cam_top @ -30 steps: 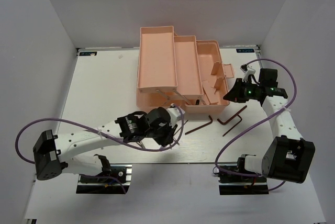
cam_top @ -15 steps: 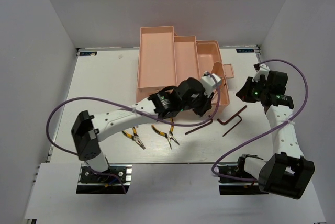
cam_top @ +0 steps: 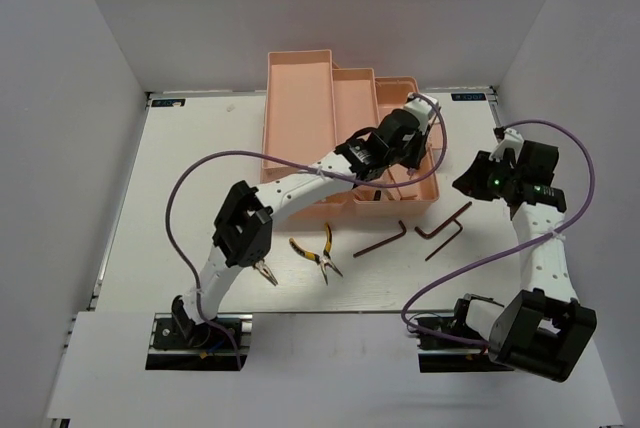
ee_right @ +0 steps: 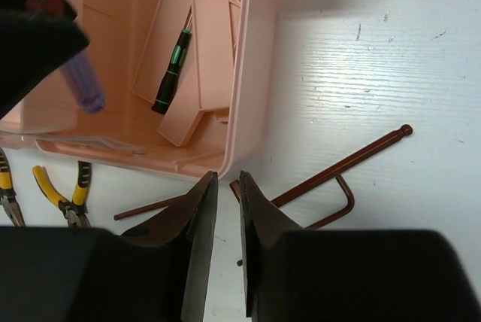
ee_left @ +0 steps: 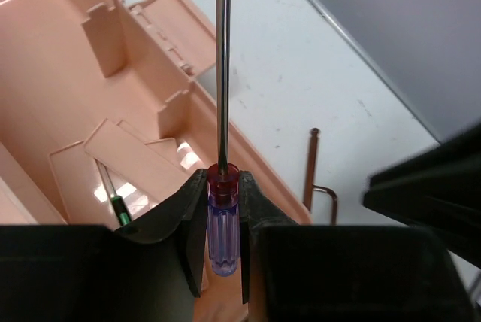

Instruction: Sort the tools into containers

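Carrying the toolbox [cam_top: 300, 118], a white table [cam_top: 190, 168] meets pale walls [cam_top: 80, 38].

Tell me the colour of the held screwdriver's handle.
The screwdriver's handle is clear bluish-purple with a red collar; best in left wrist view.

A robotics lab test cell is shown. A white table [cam_top: 190, 168] is boxed in on three sides by bare white walls [cam_top: 80, 68], so that a plain, evenly lit enclosure is formed. Two white arms, left [cam_top: 300, 186] and right [cam_top: 538, 238], are bolted to metal plates [cam_top: 195, 343] at the near edge. Purple cables [cam_top: 240, 154] are left looping in the open along both arms. Small printed labels [cam_top: 168, 102] are stuck at the table's far corners. Only a few objects are laid out on the table: a pink toolbox [cam_top: 300, 118], pliers [cam_top: 318, 253] and hex keys [cam_top: 440, 230].
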Robot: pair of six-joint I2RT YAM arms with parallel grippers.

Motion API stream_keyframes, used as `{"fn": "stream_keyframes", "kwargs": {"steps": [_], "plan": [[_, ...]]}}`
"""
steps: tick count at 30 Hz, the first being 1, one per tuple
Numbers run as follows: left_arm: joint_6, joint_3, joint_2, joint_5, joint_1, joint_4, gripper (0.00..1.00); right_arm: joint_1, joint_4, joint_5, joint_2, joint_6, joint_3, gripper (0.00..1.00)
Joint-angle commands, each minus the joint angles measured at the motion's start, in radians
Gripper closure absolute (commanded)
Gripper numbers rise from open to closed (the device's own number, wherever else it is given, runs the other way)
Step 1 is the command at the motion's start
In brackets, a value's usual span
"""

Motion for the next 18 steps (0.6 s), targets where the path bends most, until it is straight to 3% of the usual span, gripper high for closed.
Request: {"fn": "stream_keyframes", "kwargs": {"steps": [1, 3, 4, 9, 14, 18], "plan": [[-0.013, 0.122, 0.028, -0.038, 0.029, -0.045, 0.81, -0.020, 0.007, -0.044, -0.012, -0.012, -0.001, 0.75], [-0.013, 0.153, 0.066, -0.052, 0.042, -0.072, 0.69, -0.032, 0.008, -0.053, -0.004, -0.012, -0.005, 0.74], [-0.013, 0.164, 0.067, -0.052, 0.042, -0.072, 0.56, -0.032, 0.004, -0.056, -0.004, -0.011, -0.004, 0.74], [-0.004, 0.199, 0.105, -0.038, 0.065, -0.106, 0.37, -0.055, -0.006, -0.098, 0.011, -0.012, -0.002, 0.73], [0.028, 0.238, 0.097, -0.009, 0.074, -0.131, 0.31, -0.067, -0.021, -0.110, 0.036, -0.012, 0.004, 0.71], [0.101, 0.134, -0.039, 0.018, 0.074, -0.140, 0.37, -0.072, -0.056, -0.052, 0.067, -0.012, 0.010, 0.71]]}}
